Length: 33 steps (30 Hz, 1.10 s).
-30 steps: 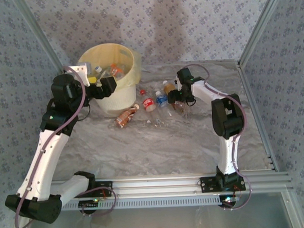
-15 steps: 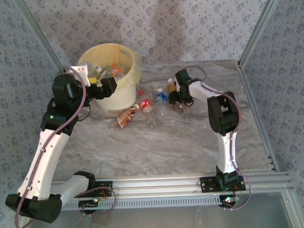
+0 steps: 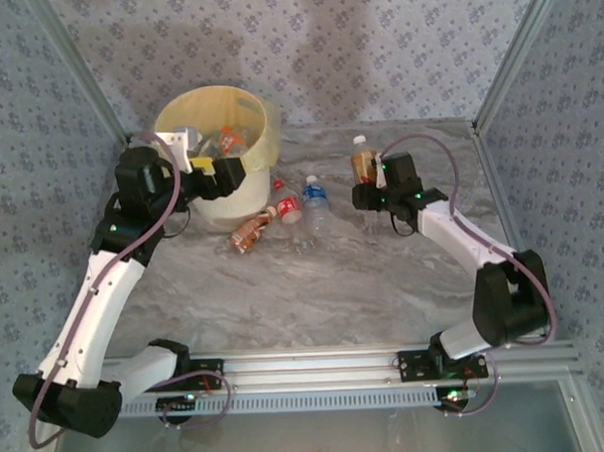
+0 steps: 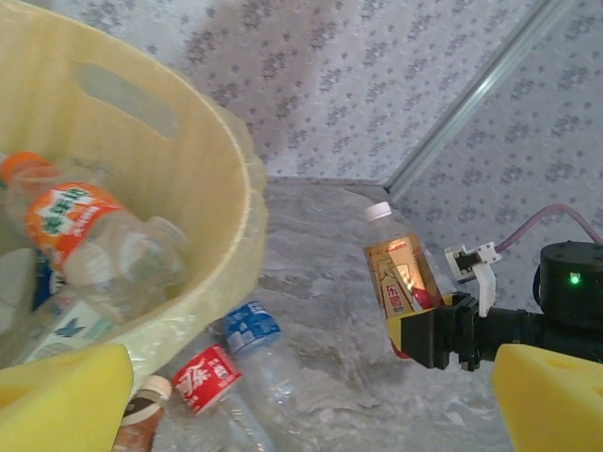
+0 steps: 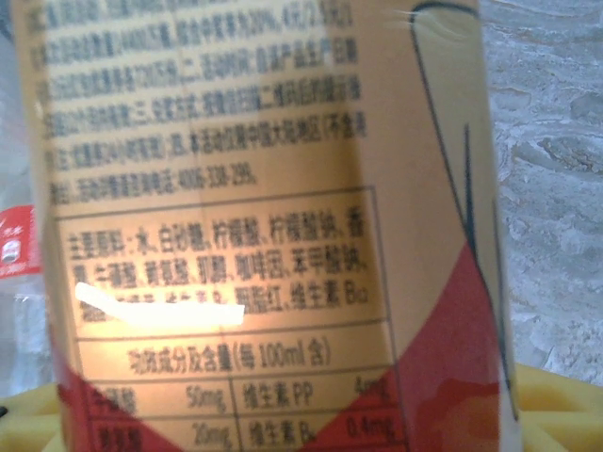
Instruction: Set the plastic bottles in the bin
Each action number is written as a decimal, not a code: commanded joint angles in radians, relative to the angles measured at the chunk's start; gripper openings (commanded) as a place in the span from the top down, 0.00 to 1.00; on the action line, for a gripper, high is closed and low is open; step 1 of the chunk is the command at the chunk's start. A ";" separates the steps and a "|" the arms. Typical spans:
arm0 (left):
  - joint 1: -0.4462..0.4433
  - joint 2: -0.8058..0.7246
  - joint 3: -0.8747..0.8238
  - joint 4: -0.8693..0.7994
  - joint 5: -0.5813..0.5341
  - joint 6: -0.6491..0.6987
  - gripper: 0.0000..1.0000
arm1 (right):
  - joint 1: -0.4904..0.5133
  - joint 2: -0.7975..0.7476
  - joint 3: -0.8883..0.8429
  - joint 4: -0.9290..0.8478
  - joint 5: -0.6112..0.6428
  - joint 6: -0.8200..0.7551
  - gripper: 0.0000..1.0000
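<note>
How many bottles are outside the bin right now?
4: gold-label bottle in the right jaws; brown bottle, red-label bottle and blue-label bottle lying beside the bin. More may be hidden.

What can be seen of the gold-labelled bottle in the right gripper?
The gold-labelled bottle is a small plastic drink bottle with a white cap; its label is gold above and red below, with fine dark print. It stands near upright, cap up. The right gripper clamps its lower part between yellow pads, hiding its base. It is to the right of the bottles lying by the bin, apart from them.
</note>
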 commanded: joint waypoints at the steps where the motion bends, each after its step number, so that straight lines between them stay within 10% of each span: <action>1: -0.030 0.018 0.001 0.078 0.061 -0.033 0.02 | 0.024 -0.092 -0.075 0.096 -0.058 0.020 0.48; 17: -0.256 0.315 0.190 0.003 -0.080 -0.068 0.02 | 0.249 -0.237 -0.193 0.372 -0.126 0.068 0.49; 33: -0.261 0.411 0.194 0.096 -0.061 -0.251 0.08 | 0.299 -0.092 -0.108 0.488 -0.297 0.116 0.49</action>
